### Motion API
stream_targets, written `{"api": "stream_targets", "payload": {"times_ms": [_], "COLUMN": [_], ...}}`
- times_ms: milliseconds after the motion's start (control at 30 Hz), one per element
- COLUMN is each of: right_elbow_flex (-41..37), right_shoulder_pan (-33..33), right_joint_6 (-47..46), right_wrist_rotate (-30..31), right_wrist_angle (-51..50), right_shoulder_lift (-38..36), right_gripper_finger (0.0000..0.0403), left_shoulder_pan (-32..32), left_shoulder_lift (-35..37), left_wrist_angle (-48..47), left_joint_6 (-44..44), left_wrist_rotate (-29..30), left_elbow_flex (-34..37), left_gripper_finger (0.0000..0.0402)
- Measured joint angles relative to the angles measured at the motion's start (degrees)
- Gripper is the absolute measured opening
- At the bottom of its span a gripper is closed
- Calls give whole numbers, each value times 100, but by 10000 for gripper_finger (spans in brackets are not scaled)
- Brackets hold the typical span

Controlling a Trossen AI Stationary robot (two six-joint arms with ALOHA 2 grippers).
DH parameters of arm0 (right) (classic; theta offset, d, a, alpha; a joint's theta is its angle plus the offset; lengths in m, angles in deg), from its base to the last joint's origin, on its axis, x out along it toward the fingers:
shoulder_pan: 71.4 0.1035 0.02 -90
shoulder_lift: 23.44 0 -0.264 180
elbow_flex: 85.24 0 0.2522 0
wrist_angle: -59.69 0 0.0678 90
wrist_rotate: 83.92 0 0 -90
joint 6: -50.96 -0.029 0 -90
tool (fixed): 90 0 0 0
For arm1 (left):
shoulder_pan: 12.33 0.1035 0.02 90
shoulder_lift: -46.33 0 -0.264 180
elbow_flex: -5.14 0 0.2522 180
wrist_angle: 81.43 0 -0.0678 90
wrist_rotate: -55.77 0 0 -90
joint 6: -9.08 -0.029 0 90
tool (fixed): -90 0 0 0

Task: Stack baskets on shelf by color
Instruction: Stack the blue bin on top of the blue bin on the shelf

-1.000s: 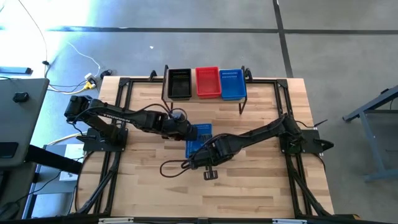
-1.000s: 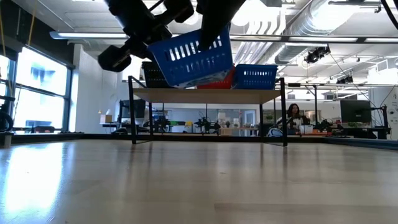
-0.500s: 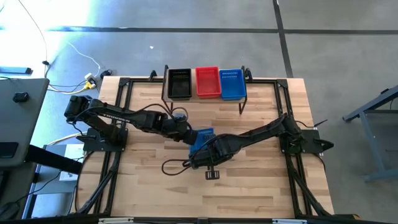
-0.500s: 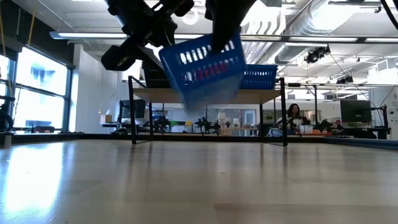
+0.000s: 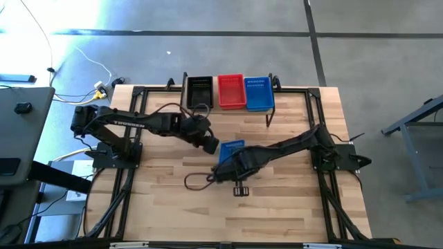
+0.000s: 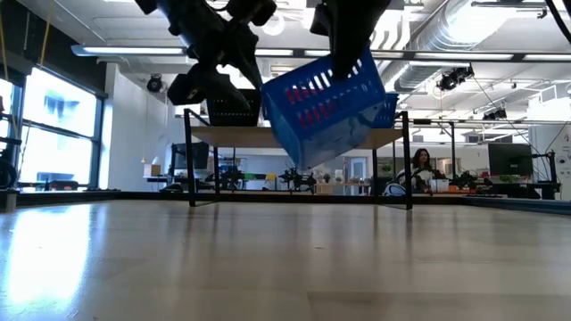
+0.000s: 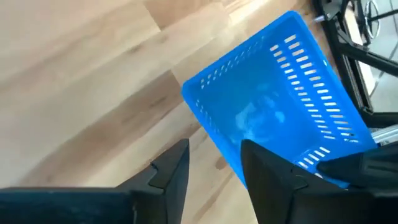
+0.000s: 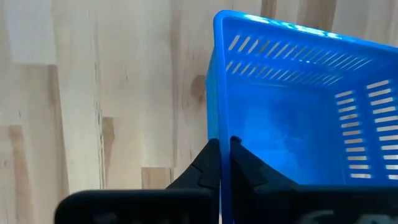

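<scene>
Released by the left gripper (image 5: 210,144) (fingers now apart, mid-frame), the blue basket (image 5: 231,151) hangs tilted, pinched by the right gripper (image 5: 228,164) for carrying.

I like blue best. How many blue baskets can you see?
2. One blue basket sits on the shelf beside the red basket; the other hangs tilted in the right pincer. Nested ones may be hidden.

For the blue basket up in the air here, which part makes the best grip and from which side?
The thin rim of a side wall, one finger inside and one outside, coming from above the open top. The right gripper is shut on the blue basket that way; it hangs tilted, clear of the table. The left gripper is open beside it.
</scene>
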Motion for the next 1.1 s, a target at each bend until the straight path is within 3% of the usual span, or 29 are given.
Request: {"api": "stream_targets", "payload": {"times_ms": [900, 1100], "right_elbow_flex": [1, 0], "right_shoulder_pan": [-771, -850], "right_joint_6": [0, 214], "right_wrist_rotate": [-520, -73], "right_wrist_angle": [300, 409], "right_shoulder_lift": [-1341, -1764], "right_gripper_finger": [0, 0], "left_shoulder_pan": [1007, 1091], "left_shoulder_lift": [1533, 1696], "left_wrist_angle": [-61, -62], "left_joint_6": [-2890, -3208], "left_wrist_rotate": [-539, -549], "left_elbow_flex": [2, 2], "left_gripper_finger": [127, 127]}}
